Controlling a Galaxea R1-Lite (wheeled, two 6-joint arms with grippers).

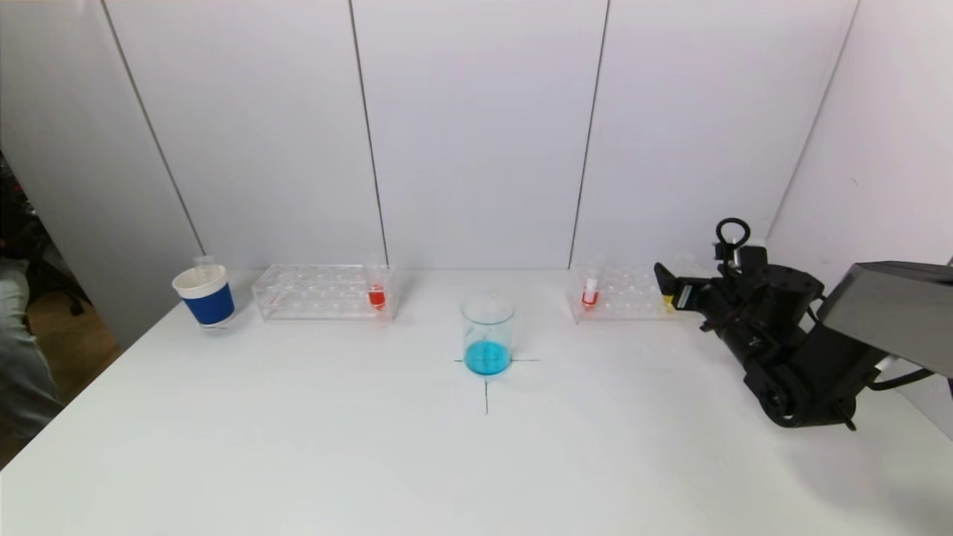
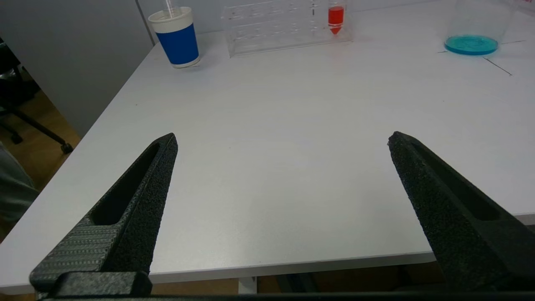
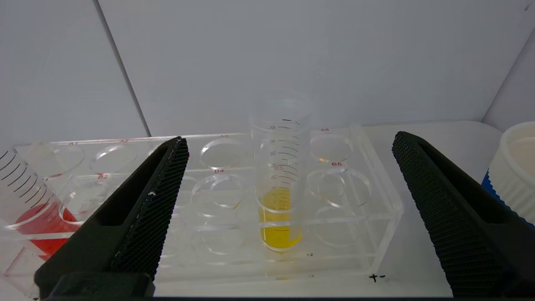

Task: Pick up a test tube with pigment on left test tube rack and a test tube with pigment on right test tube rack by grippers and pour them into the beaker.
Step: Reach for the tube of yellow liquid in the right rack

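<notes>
The clear left test tube rack (image 1: 324, 292) holds one test tube with red pigment (image 1: 377, 295) at its right end. The right test tube rack (image 1: 622, 292) holds a tube with red pigment (image 1: 590, 294) and one with yellow pigment (image 3: 279, 200). The beaker (image 1: 488, 333), with blue liquid in its bottom, stands between the racks on a cross mark. My right gripper (image 1: 666, 286) is open at the right rack's near side, its fingers either side of the yellow tube without touching it. My left gripper (image 2: 282, 134) is open and empty over the table's near edge, far from the left rack (image 2: 288, 25).
A blue-and-white paper cup (image 1: 206, 295) stands left of the left rack. Another white ribbed cup (image 3: 516, 167) sits just beyond the right rack's end, close to my right gripper. White wall panels rise right behind both racks.
</notes>
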